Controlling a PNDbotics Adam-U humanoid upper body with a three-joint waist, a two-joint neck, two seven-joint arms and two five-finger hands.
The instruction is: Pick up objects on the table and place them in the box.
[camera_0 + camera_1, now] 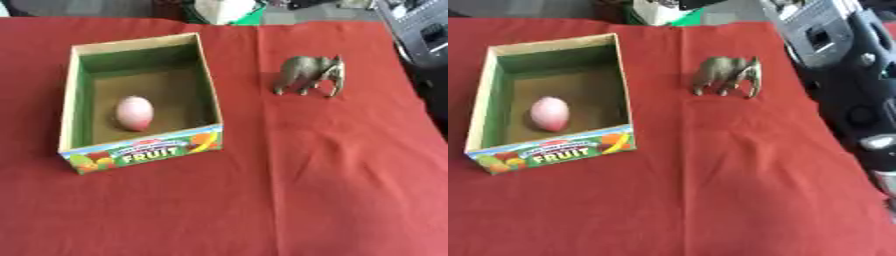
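A grey-brown toy elephant point(310, 74) stands upright on the red tablecloth, right of the box. The cardboard box point(208, 95), green inside and marked FRUIT on its front, lies open at the left. A pink, egg-shaped fruit point(135, 112) rests on the box floor. My right arm point(846, 75), black with grey parts, runs along the right edge of the right eye view, close to the elephant and not touching it. I cannot make out its hand. My left hand shows in neither view.
The red cloth point(332, 175) covers the whole table, with a fold line running down its middle. White and green things point(229, 10) lie beyond the far edge.
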